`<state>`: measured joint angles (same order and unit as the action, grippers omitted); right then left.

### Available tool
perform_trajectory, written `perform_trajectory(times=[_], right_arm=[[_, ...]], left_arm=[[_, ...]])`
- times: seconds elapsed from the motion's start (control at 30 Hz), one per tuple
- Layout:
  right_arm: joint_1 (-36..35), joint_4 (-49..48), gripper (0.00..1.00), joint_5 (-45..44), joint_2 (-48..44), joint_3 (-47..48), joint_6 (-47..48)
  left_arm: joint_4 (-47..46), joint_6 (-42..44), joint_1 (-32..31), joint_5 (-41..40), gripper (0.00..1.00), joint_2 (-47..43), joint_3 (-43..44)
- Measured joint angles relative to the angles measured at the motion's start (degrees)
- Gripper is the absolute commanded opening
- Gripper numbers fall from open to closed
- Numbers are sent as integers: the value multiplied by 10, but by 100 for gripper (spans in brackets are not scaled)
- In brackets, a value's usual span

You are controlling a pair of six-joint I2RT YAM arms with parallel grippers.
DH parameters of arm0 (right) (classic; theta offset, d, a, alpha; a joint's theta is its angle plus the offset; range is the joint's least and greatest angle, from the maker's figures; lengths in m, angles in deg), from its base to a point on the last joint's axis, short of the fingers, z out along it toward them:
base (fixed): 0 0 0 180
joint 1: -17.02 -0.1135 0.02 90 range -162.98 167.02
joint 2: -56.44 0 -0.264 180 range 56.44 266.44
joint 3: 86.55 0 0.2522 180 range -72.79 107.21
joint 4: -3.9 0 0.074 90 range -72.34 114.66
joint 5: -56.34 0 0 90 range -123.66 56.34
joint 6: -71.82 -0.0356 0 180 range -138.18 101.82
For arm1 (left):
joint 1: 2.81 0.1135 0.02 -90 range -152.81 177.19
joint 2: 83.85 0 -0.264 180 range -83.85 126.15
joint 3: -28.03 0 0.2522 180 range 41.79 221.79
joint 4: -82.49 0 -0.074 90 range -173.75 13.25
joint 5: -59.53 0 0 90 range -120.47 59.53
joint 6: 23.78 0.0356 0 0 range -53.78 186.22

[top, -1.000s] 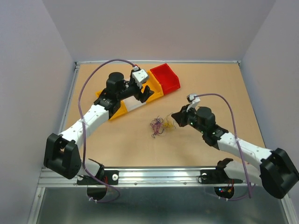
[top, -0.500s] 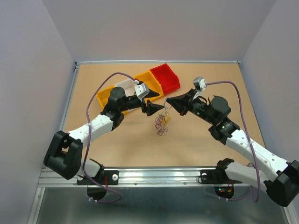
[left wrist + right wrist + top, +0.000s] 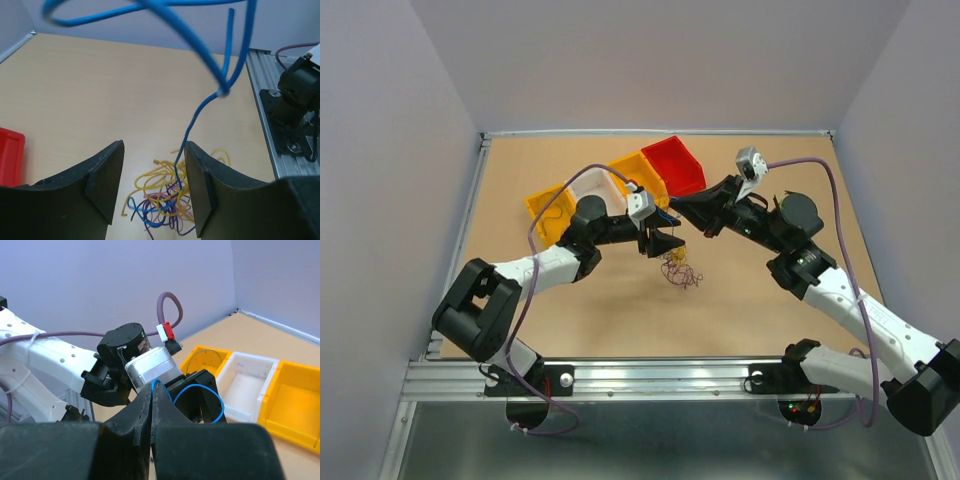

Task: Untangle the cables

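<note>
The cables (image 3: 680,270) are a small clump of yellow, purple, pink and blue wires hanging above the table; in the left wrist view the clump (image 3: 160,200) sits below and between the fingers. My right gripper (image 3: 677,207) is shut on one blue cable (image 3: 192,395), raised above the clump. That blue cable (image 3: 192,125) hangs down in loops from above into the clump. My left gripper (image 3: 660,240) hovers open just over the clump, and the blue strand passes between its fingers (image 3: 202,175), close to the right one.
A row of bins stands at the back left: yellow (image 3: 548,208), white (image 3: 598,186), yellow (image 3: 638,172) and red (image 3: 675,165). The same bins appear behind the left gripper in the right wrist view, white bin (image 3: 247,382). The metal rail (image 3: 267,120) borders the table's near edge.
My left gripper moved right from the bins to just over the clump, and its jaws narrowed a little. My right gripper rose and shifted back-left, pulling the blue cable up.
</note>
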<state>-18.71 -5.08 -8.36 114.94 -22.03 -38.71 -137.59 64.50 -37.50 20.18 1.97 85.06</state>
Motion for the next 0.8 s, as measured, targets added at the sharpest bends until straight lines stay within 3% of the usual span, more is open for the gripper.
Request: perform_trajectory(times=[0.37, 0.6, 0.8], right_arm=[[0, 7, 1, -22, 16, 101, 2], [0, 14, 1, -73, 14, 228, 30], [0, 18, 1, -97, 12, 280, 45]], left_arm=[[28, 56, -40, -9, 33, 69, 3], [70, 69, -51, -17, 33, 149, 37], [90, 75, -51, -33, 49, 149, 38]])
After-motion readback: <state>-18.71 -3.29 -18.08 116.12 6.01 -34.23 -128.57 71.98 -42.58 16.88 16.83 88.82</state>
